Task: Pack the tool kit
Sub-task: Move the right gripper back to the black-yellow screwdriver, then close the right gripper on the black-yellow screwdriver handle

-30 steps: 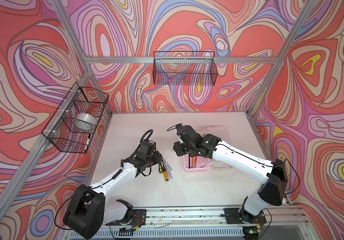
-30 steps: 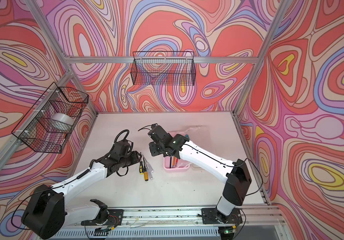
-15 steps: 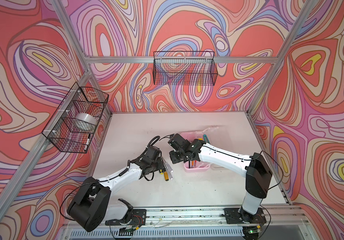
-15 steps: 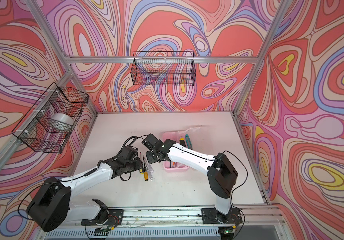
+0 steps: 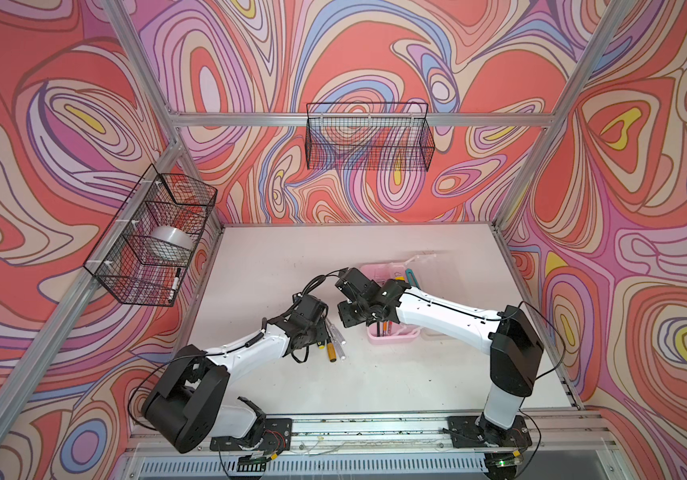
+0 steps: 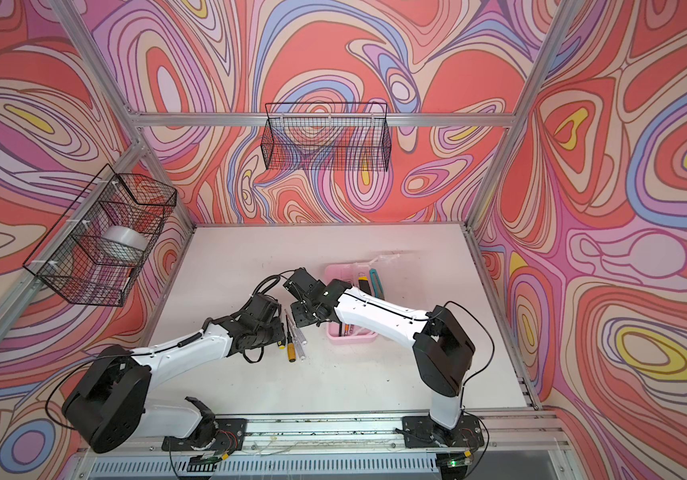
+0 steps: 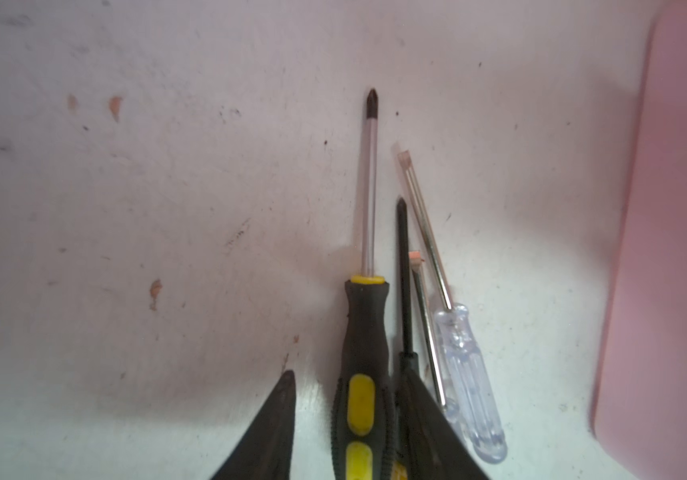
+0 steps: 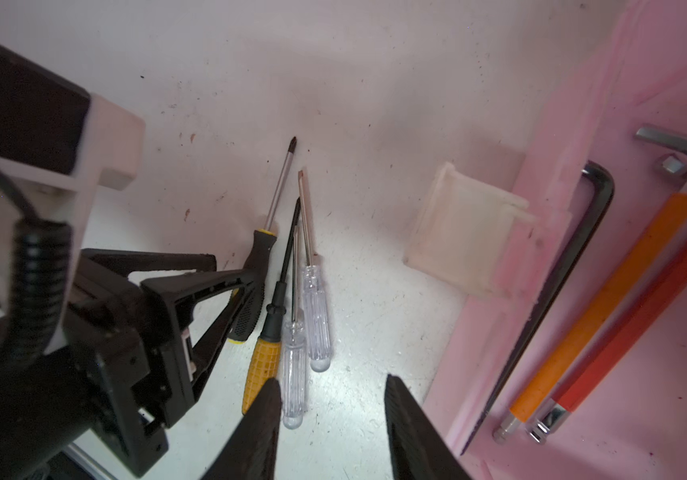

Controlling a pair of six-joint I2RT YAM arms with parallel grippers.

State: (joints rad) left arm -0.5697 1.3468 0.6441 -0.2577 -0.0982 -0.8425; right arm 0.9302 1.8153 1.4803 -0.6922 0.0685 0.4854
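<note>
The open pink case (image 5: 393, 337) sits mid-table, hex keys (image 8: 607, 295) inside. The left gripper (image 7: 348, 374) straddles the black-yellow screwdriver (image 7: 364, 328) just beside the case, jaws apart, while the right gripper (image 8: 332, 378) hangs open and empty. The next move likely calls for closing on that handle without nudging its neighbours.

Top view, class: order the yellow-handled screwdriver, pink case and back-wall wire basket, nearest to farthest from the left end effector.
1. Yellow-handled screwdriver, beside the left end effector.
2. Pink case, to its right.
3. Wire basket, on the back wall.
</note>
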